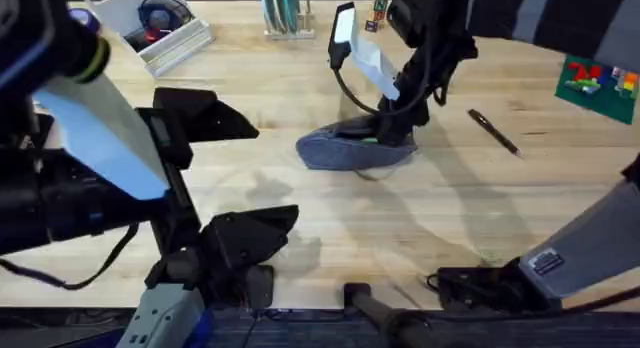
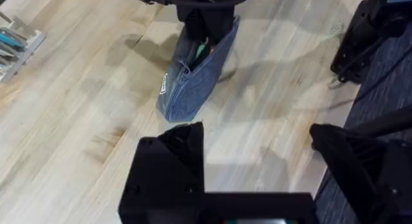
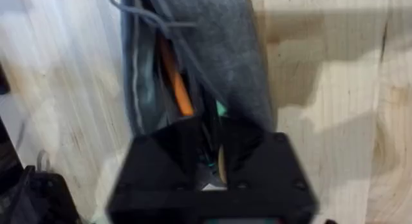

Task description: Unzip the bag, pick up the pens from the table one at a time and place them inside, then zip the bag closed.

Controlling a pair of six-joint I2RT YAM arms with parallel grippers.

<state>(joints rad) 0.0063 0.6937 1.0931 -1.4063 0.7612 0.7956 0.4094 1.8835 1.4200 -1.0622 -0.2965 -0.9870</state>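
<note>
I have the right hand down in the open bag mid-desk, seemingly dropping a pen though its grip I cannot tell, left hand wide and idle, so next comes fetching the remaining pen.
</note>
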